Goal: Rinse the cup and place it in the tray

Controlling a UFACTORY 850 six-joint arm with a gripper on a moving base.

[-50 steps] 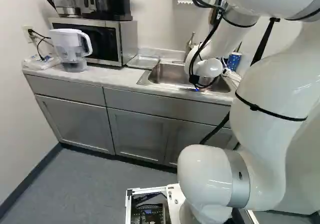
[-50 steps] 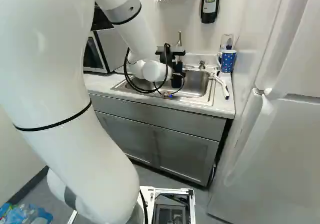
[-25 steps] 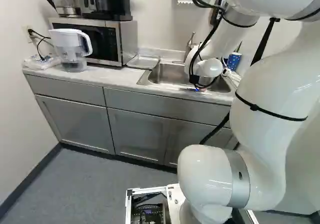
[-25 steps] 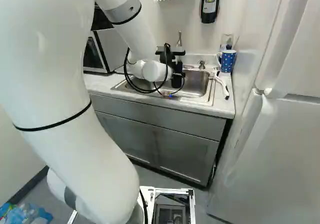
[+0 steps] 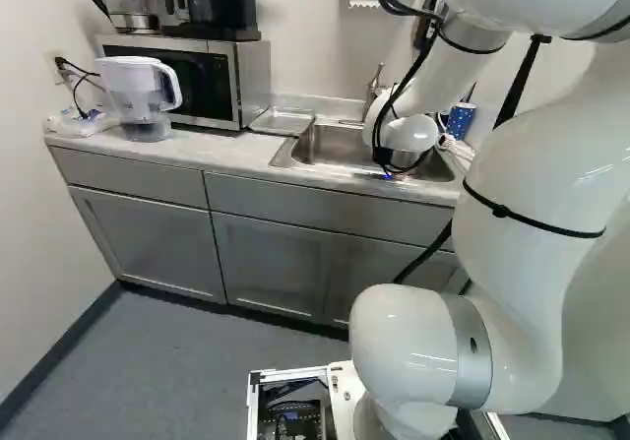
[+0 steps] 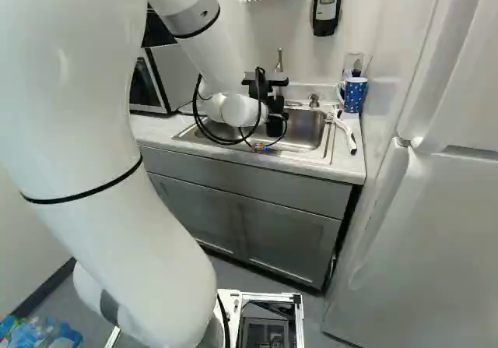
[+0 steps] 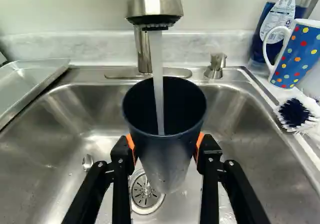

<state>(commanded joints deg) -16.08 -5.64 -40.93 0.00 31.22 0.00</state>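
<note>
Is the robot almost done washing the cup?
It looks about halfway. The dark cup is already picked up and gripped between the orange pads. Rinsing is happening: water runs from the faucet into it. Placing it in the tray beside the sink is left.

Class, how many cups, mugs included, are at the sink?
2: the dark blue cup, held in the gripper under the running faucet, and the polka-dot mug, standing beside the sink. The arm may hide others.
</note>
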